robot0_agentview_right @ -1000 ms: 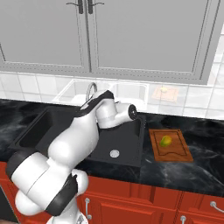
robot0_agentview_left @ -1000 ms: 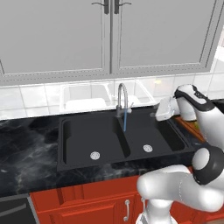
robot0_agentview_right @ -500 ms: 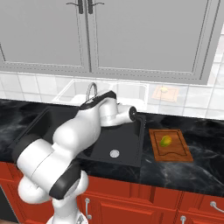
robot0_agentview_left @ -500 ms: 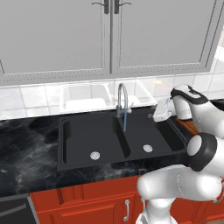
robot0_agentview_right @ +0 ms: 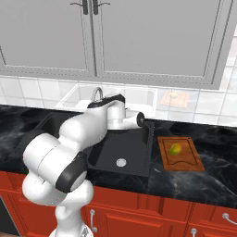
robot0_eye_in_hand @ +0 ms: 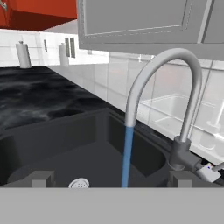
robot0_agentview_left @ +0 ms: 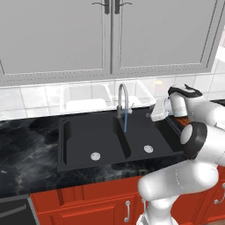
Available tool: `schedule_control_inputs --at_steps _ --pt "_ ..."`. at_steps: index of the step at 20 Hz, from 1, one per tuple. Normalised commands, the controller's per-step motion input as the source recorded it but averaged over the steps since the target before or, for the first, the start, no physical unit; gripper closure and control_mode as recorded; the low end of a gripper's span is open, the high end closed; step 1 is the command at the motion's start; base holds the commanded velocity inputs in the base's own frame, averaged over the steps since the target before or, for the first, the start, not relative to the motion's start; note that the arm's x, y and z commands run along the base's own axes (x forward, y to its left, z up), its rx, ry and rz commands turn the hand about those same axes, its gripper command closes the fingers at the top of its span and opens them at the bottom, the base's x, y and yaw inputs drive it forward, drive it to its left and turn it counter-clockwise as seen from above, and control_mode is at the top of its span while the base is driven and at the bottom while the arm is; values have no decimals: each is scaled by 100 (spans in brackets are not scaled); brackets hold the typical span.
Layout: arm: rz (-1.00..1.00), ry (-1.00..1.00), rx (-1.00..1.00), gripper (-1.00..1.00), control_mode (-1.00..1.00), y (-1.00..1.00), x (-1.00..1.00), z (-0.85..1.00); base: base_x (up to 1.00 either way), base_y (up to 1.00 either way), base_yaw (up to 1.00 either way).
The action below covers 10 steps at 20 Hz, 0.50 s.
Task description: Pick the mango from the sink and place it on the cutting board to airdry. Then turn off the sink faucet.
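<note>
With the mango (robot0_agentview_right: 175, 149) laid on the cutting board (robot0_agentview_right: 180, 153), the open, empty gripper (robot0_agentview_left: 154, 113) was aimed at the running faucet (robot0_eye_in_hand: 168, 100).

Two base cameras high behind the arm, one hand camera close along the fingers.

Both base views look forward and down, sharing the sink (robot0_agentview_left: 115, 139) (robot0_agentview_right: 115, 149) and sink faucet (robot0_agentview_left: 122, 102) (robot0_agentview_right: 96, 94). The hand view, near and low, faces the sink faucet (robot0_eye_in_hand: 162, 105) straight ahead of the fingertips (robot0_eye_in_hand: 43, 178).
</note>
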Motion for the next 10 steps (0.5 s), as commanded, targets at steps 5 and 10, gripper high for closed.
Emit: schedule_control_inputs --at_steps 5,10 --pt "0 0 0 -100 -100 0 23 -12 0 0 0" --pt "0 0 0 -100 -100 0 24 -14 0 0 0"
